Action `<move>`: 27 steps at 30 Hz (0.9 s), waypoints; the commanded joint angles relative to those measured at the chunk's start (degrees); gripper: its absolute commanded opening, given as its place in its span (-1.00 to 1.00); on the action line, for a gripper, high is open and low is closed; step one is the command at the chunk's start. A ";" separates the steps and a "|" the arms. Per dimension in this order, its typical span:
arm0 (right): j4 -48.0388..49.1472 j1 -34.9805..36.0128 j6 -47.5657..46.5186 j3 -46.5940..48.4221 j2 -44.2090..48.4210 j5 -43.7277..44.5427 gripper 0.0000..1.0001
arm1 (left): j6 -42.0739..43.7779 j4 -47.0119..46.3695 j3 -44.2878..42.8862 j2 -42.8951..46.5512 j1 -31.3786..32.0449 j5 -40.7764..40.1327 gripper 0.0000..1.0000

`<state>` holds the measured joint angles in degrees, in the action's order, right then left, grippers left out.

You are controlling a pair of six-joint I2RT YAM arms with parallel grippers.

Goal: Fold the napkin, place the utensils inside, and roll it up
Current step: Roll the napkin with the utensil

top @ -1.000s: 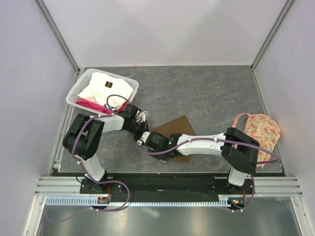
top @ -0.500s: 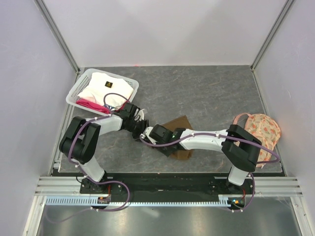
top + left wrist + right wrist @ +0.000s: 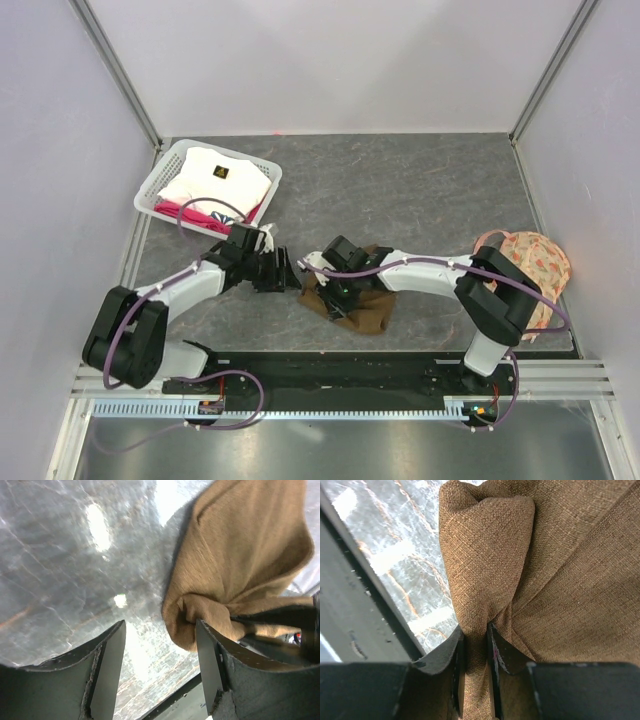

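Note:
The olive-brown napkin (image 3: 368,312) lies bunched up near the table's front edge, between the two arms. My right gripper (image 3: 332,288) is shut on a pinched fold of it; in the right wrist view the napkin (image 3: 520,555) fills the middle and right of the frame and the right gripper (image 3: 476,632) clamps a ridge of cloth. My left gripper (image 3: 290,272) stands open just left of the bundle. In the left wrist view the left gripper (image 3: 160,645) holds nothing, and a rounded lobe of the napkin (image 3: 240,555) rests against the tip of its right finger. The utensils are out of view.
A white basket (image 3: 160,178) holding a white cloth and something pink stands at the back left. A peach floral fabric piece (image 3: 525,265) lies at the right edge. The black rail (image 3: 330,365) runs along the front, close to the napkin.
The left gripper has opened and drawn back to the left. The right gripper has shut on the napkin, which went from lying flat to a bunched heap.

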<state>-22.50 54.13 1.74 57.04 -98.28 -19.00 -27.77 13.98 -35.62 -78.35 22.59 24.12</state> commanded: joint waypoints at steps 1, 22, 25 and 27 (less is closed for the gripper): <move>0.26 -2.36 0.11 -2.81 -1.12 -11.03 -0.49 | -3.34 -12.64 5.72 7.05 -0.09 3.64 0.30; 2.37 -11.15 -3.06 -0.96 -11.05 -23.62 -0.54 | -5.80 -32.52 7.67 -5.23 0.26 18.15 0.07; 2.64 -12.03 -3.32 -0.79 -11.76 -23.89 -0.55 | -6.07 -33.05 7.23 -7.52 0.79 19.91 -0.03; 2.64 -12.38 -3.41 -0.87 -12.02 -23.97 -0.55 | -6.24 -33.14 7.40 -7.79 1.23 20.26 -0.05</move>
<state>-19.73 42.02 1.85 56.86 -106.96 -47.35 -32.60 -15.64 -26.83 -85.08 22.92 41.01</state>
